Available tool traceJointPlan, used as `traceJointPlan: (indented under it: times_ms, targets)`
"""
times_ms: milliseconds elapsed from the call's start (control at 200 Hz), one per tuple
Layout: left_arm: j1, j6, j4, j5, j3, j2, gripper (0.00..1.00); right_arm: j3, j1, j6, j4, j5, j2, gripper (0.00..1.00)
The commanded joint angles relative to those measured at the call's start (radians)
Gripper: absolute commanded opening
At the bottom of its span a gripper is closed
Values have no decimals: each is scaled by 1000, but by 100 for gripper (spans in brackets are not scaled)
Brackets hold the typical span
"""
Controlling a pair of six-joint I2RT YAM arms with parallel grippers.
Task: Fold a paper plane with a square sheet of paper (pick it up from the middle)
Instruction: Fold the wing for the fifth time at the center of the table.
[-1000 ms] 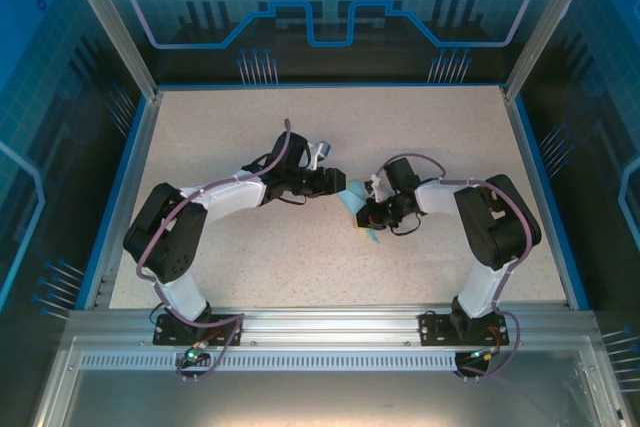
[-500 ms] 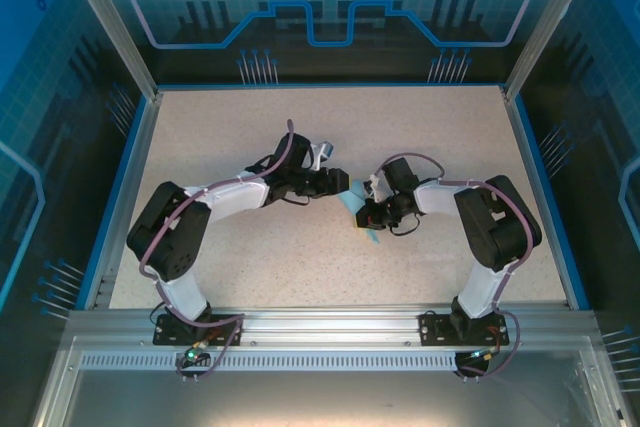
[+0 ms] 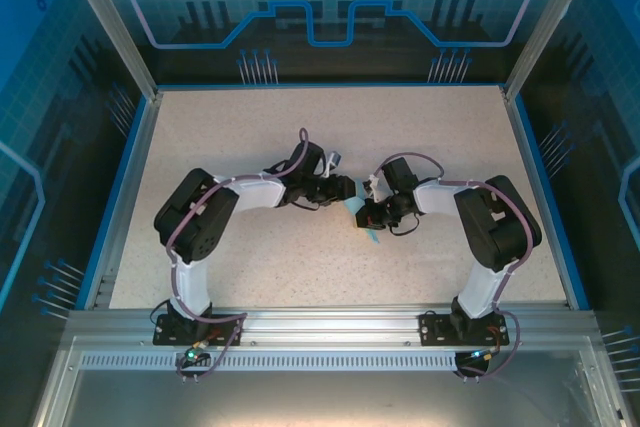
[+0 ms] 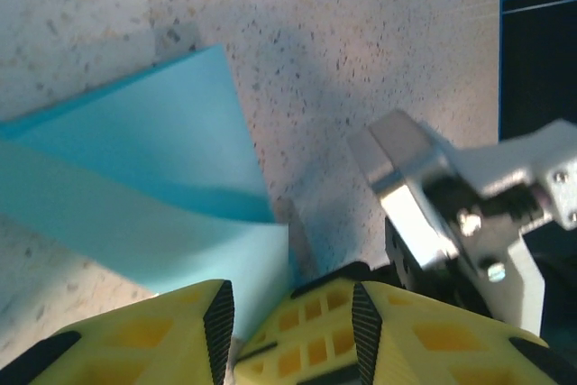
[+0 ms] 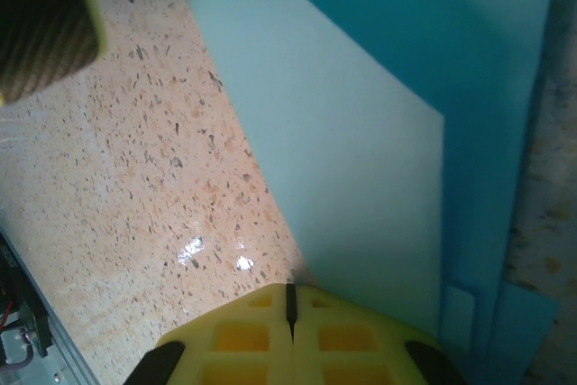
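The left arm (image 3: 240, 192) rises from its base, bends sharply at a raised elbow and runs low and rightward over the speckled worktop (image 3: 250, 127), with a purple cable (image 3: 298, 147) arching above the wrist. The right arm (image 3: 492, 222) mirrors it: up from its base, folded at the elbow, forearm stretched leftward. Their tips meet nose to nose near the middle of the worktop.

The left end effector (image 4: 293, 317) is open: in its wrist view the black pads (image 4: 219, 317) of its two yellow fingers stand apart with a clear gap. Just past that gap sits a yellow latticed piece that seems to be a finger of the right end effector (image 5: 290, 299), with that arm's white and black wrist housing (image 4: 469, 214) to the right of it. I cannot tell whether the left pads touch anything.

The right end effector is closed, its yellow fingers meeting in a thin dark seam. It looks to be pinching the light-blue sheet of paper (image 4: 153, 160) at an edge that runs straight into that seam. From the right fingertips the sheet spreads ahead and to the right in overlapping folded layers. Ahead of the left end effector it lies to the left, one flap curling up off the worktop, its near edge dipping beside the left pad
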Motion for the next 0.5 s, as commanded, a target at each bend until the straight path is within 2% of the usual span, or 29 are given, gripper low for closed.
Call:
traceJointPlan:
  times_ms: [0,195,495]
  targets:
    - [-8,-47,57,-2,47,44,44,-57,42,-23,-101,186,87,2]
    - [-9,-40,27,14,115,117,45,-60,42,-23,-99,190,84,2]
    - [-1,44,-70,-58,189,208,44,-62,41,-15,-106,206,76,2]
